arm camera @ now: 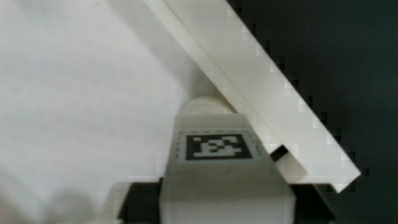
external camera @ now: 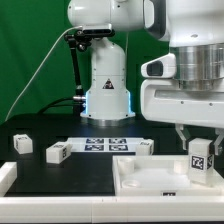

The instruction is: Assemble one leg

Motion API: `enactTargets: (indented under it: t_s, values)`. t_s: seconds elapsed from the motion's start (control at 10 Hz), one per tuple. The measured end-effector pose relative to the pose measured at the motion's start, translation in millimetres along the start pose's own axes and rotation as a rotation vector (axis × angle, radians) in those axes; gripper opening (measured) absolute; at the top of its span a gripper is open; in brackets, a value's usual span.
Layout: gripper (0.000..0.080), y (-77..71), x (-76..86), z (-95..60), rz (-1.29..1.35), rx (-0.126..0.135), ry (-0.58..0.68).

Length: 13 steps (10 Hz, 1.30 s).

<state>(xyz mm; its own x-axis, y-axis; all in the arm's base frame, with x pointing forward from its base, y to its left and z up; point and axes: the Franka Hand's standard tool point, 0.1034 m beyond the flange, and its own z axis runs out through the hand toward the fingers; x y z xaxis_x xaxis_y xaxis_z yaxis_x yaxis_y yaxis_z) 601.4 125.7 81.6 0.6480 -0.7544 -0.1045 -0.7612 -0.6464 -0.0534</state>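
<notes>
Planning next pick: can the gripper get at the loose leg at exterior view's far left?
Likely not yet: the gripper is shut on the held leg at the tabletop. The far-left leg lies uncovered.

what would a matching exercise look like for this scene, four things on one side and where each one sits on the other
Things:
1. held leg
2. tabletop
3. marker board
4. robot base

Places:
a. far back, in the middle
b. in the gripper
c. nearest the exterior camera
d. lying just in front of the base, behind the tabletop

Pairs: 1-b, 2-c, 3-d, 4-a
</notes>
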Motion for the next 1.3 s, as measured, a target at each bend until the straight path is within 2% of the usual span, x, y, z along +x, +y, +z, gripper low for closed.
enactTargets:
  t_s: [0.2, 0.3, 0.4, 0.7, 0.8, 1.2, 1.3]
  values:
    - [0.0304, -0.6, -0.7, 0.3, -0.013, 0.003, -0.004]
    - [0.0476, -0.7, -1.5, 1.1, -0.053, 0.002, -0.005]
    - [0.0614, -1.4, -4.1, 3.7, -0.089, -0.001, -0.007]
    - [0.0646, -7.1, -10.0, 3.3, -0.481, -0.008, 0.007]
    - [0.0646, -5.9, -7.2, 3.0, -0.684, -0.021, 0.019]
    - [0.0649, 3.4, 13.1, -0.5, -1.119, -0.032, 0.026]
    - [0.0649, 3.8, 14.1, -0.7, -1.195, -0.035, 0.027]
